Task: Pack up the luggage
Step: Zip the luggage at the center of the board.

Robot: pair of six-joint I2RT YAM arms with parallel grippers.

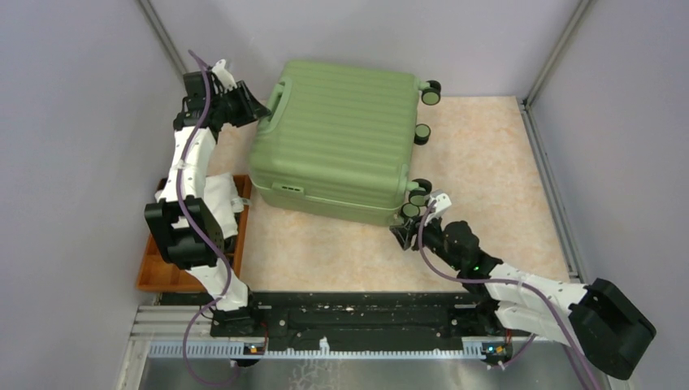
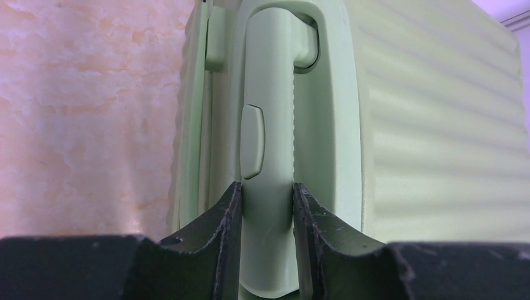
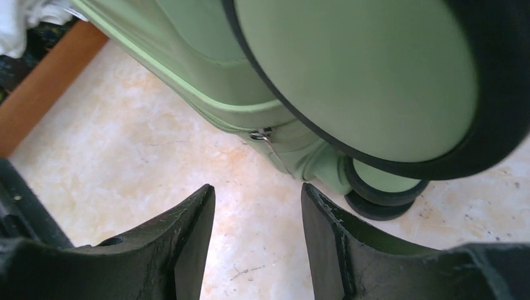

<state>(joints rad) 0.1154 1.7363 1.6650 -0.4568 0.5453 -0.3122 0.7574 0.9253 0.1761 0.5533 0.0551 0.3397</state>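
The luggage (image 1: 341, 138) is a light-green ribbed hard-shell suitcase lying flat and closed on the table, wheels to the right. My left gripper (image 1: 258, 110) is at its far left end, shut on the green handle (image 2: 269, 125), whose bar fills the gap between the two fingers (image 2: 267, 200). My right gripper (image 1: 406, 231) hovers low over the table by the near right corner, just in front of the black wheels (image 1: 417, 197). Its jaws (image 3: 257, 194) stand open with only bare table between them. A wheel (image 3: 375, 81) looms close above, and the zipper pull (image 3: 265, 134) hangs at the shell's seam.
An orange-brown tray (image 1: 154, 272) sits at the left table edge with white cloth (image 1: 218, 195) in it, close to the left arm. Grey walls enclose the table on the left, back and right. The tray's edge (image 3: 44, 81) also shows in the right wrist view.
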